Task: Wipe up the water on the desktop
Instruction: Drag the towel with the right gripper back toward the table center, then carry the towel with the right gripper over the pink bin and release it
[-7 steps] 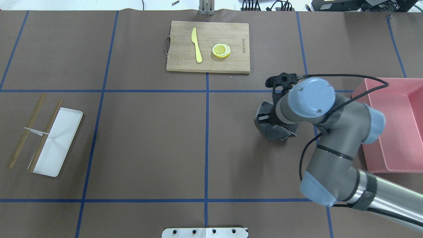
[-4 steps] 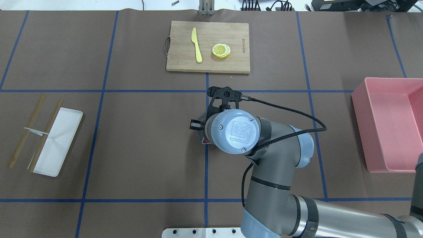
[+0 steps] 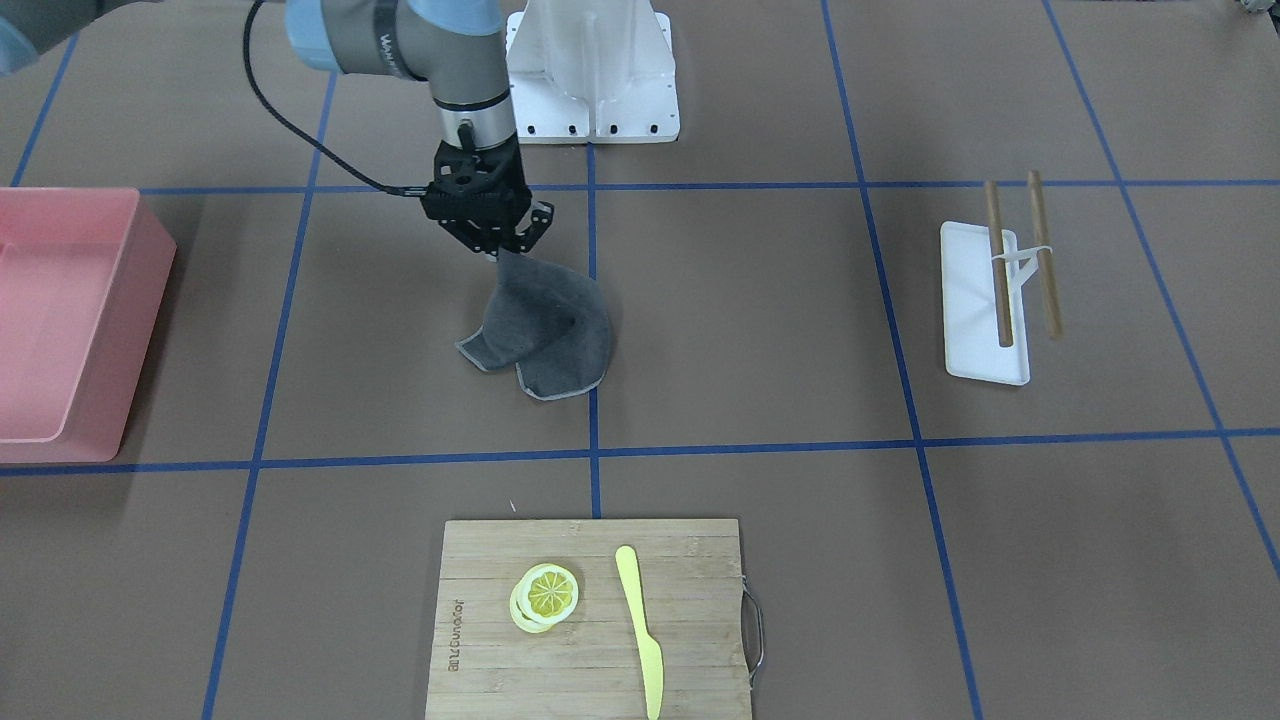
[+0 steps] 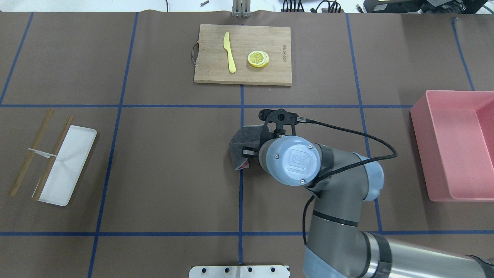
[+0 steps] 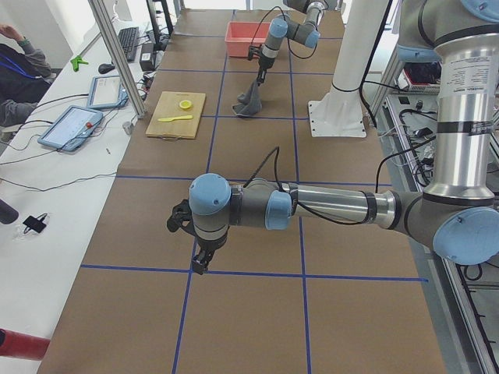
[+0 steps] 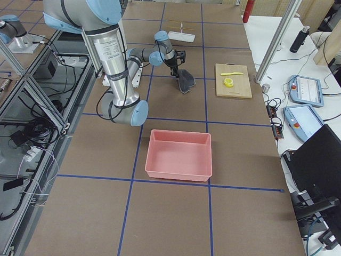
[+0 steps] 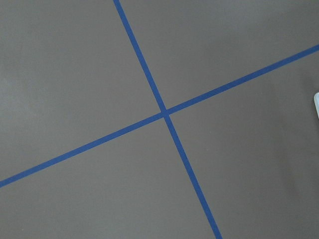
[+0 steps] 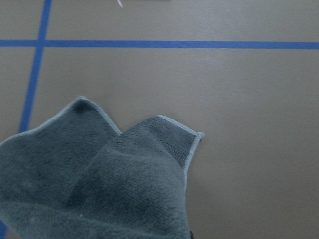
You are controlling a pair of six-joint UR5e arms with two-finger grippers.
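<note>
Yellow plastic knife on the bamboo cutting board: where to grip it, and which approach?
Take the yellow plastic knife by its narrow rounded handle, the end nearest the robot, coming straight down with the jaws across its width. It lies flat on the bamboo cutting board, so a sideways approach likely gets no purchase. The lemon slices sit apart, toward the robot's right.

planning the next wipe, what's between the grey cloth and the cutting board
Between grey cloth and cutting board: bare desktop, a blue tape line, a tiny pale speck; front-facing view.
</note>
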